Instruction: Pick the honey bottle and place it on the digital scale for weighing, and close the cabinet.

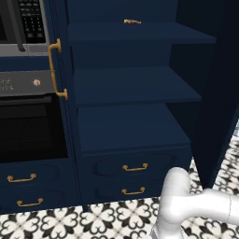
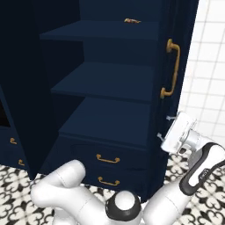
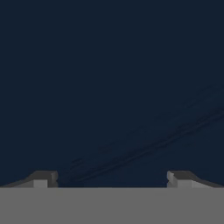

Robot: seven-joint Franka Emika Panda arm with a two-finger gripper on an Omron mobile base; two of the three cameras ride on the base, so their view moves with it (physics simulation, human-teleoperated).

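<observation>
The tall navy cabinet point(image 1: 130, 84) stands open, its shelves point(image 2: 110, 79) and lower drawers exposed. Its right door point(image 2: 169, 52) swings out toward me, with a long brass handle point(image 2: 172, 68) on its outer face. My gripper point(image 2: 163, 127) is open and sits against that outer face, below the handle. In the hand view the fingertips point(image 3: 43, 178) stand wide apart, close to flat navy panel point(image 3: 112, 87), with nothing between them. The honey bottle and the digital scale are out of view.
A small golden-brown item point(image 1: 132, 21) lies on the top shelf. The left door's handle point(image 1: 55, 70) sticks out beside a black oven point(image 1: 28, 126) and a microwave point(image 1: 23, 23). Patterned floor tiles point(image 1: 93, 219) lie below, and a white tiled wall point(image 2: 206, 66) is on the right.
</observation>
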